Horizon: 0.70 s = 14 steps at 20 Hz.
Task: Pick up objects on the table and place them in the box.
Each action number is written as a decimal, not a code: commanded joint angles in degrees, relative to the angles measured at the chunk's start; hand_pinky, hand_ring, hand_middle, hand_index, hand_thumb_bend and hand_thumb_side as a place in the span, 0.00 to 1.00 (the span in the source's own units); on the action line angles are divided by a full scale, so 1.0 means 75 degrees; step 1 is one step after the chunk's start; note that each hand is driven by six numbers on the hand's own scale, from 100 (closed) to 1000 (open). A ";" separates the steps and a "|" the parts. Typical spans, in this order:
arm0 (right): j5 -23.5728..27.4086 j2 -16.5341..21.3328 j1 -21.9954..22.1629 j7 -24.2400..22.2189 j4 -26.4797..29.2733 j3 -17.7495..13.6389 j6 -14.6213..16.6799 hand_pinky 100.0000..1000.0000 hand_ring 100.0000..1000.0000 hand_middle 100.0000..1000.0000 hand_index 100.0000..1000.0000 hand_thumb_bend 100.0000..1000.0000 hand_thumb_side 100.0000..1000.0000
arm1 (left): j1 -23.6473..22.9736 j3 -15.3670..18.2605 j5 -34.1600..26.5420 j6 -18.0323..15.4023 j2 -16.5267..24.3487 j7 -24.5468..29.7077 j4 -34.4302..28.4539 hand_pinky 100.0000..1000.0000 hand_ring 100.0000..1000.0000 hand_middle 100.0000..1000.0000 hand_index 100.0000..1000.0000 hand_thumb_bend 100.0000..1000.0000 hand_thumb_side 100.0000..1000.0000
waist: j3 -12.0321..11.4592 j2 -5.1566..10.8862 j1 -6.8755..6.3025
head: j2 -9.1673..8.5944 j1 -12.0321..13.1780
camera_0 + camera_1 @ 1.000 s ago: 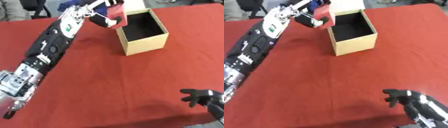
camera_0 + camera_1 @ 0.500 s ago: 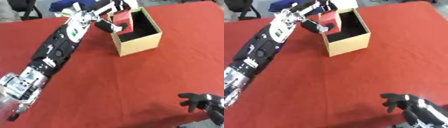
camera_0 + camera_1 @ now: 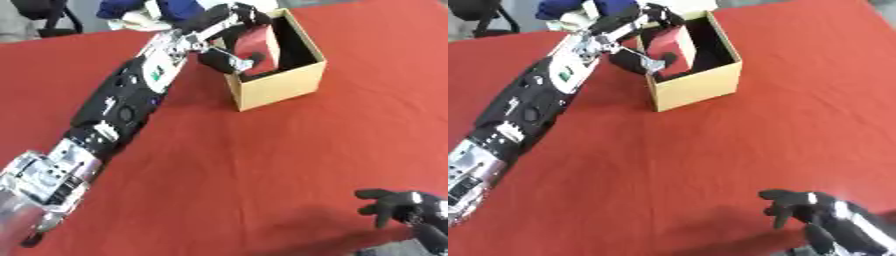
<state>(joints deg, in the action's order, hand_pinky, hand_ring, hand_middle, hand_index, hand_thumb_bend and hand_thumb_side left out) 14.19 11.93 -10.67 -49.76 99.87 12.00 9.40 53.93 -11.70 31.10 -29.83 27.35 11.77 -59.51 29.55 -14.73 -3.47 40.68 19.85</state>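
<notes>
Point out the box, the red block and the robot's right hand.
box (image 3: 278,89): left eye view, on its tan front wall.
red block (image 3: 674,46): right eye view, on its red face, held by the left hand (image 3: 642,59).
right hand (image 3: 814,212): right eye view, on its back.

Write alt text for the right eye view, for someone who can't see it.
The robot's left hand holds a red block at the near left edge of an open cardboard box on a red tablecloth. Its right hand rests open at lower right.

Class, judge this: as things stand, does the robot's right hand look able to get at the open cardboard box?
Probably not without a long reach: the right hand rests open at the near corner, while the cardboard box stands far across the red table, the left hand already at it.
</notes>
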 commanded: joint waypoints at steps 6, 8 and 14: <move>-0.0005 0.0070 -0.0042 0.0021 0.0120 -0.0060 -0.0049 0.82 0.92 0.52 0.79 0.00 0.51 | -0.0056 -0.0099 -0.0495 -0.0093 0.0128 0.0196 -0.0630 1.00 0.79 0.83 0.93 0.20 0.65 | -0.0290 0.0249 0.0076 | -0.0033 -0.0064; -0.0003 0.0073 -0.0038 0.0019 0.0117 -0.0059 -0.0061 0.82 0.92 0.52 0.79 0.00 0.51 | -0.0100 -0.0113 -0.0566 -0.0072 0.0133 0.0239 -0.0696 1.00 0.79 0.83 0.94 0.19 0.66 | -0.0347 0.0268 0.0074 | -0.0025 -0.0076; -0.0013 0.0078 -0.0005 0.0069 0.0100 -0.0118 -0.0098 0.82 0.92 0.52 0.79 0.00 0.51 | -0.0444 -0.0152 -0.1282 0.0048 0.0221 0.0306 -0.1343 1.00 0.75 0.78 0.90 0.08 0.62 | -0.0564 0.0333 0.0050 | 0.0022 -0.0175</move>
<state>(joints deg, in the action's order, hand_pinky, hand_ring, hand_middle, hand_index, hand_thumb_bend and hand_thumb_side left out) 14.19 11.93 -10.53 -49.42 99.86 11.61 8.86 49.79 -12.86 23.06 -29.70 27.30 13.98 -67.36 25.19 -13.31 -3.37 40.77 18.82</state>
